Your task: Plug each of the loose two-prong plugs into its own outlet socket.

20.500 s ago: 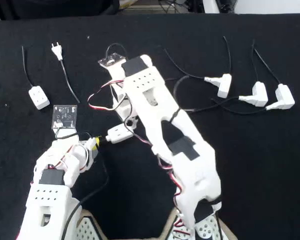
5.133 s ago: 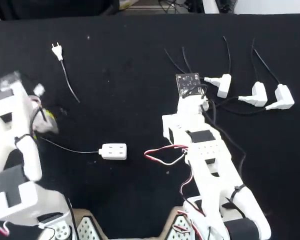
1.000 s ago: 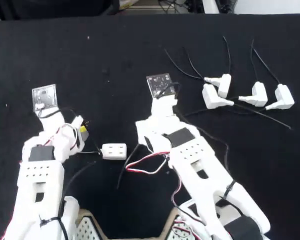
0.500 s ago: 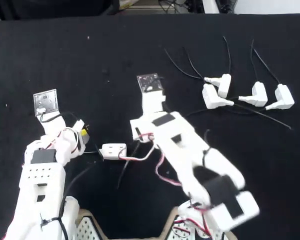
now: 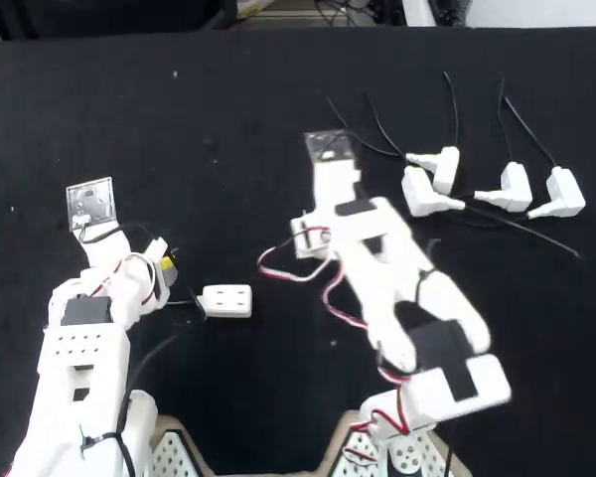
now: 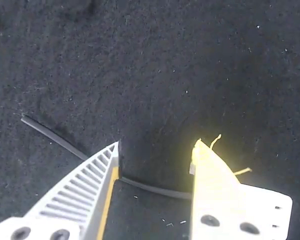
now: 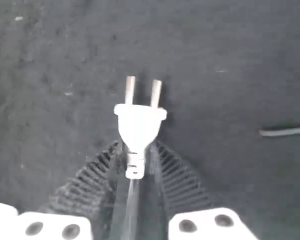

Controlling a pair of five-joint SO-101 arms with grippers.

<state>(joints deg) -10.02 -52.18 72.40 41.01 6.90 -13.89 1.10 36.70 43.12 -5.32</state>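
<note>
A white outlet socket lies on the black table, its black cable running left to my left gripper. In the left wrist view that gripper stands open just above the cloth, and the thin cable crosses loosely between its fingers. My right gripper is shut on a white two-prong plug, whose prongs point away from the fingers above the cloth. In the high view the right arm stretches over the table's middle, to the right of the socket.
Several white plug and socket pieces with thin black cables lie at the back right. Red and white servo wires hang beside the right arm. The black cloth covers the whole table.
The right arm has swung: its wrist went a little left, then back right and farther from the base. The left arm and the socket have hardly moved.
</note>
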